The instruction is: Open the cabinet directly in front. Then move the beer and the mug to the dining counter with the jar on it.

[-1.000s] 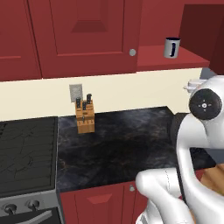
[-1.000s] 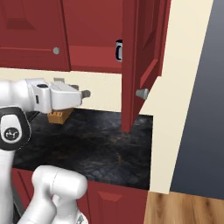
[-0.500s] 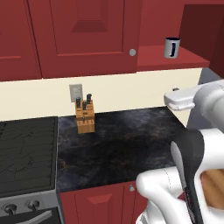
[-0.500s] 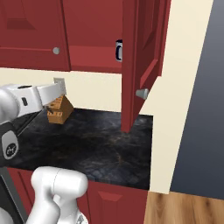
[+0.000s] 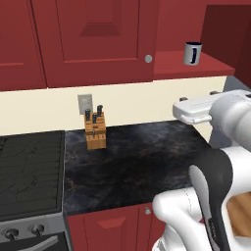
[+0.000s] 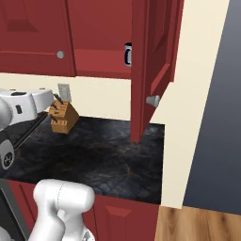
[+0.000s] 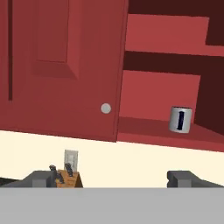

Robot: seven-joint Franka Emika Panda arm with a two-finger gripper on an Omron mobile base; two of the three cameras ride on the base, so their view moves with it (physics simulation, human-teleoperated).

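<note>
Hand view: mug (image 7: 180, 119) at 3 o'clock on cabinet (image 7: 166, 94) shelf. Likely light, rigid, glazed-slippery; grasp across body. Gripper (image 7: 113, 178) empty, fingers spread wide.

Robot arm, glossy white moulded shell (image 5: 230, 171), rounded tubular links. Black band joint (image 5: 212, 196) curving between two white segments in the left base view. Dark round joint cap (image 6: 5, 160) with pale ring marking, at the left edge of the right base view. Flat white wrist block (image 5: 196, 110) with two small dark studs on top. Bulbous white base link (image 6: 63, 200). Small dark square fingertips (image 7: 183, 177).
</note>
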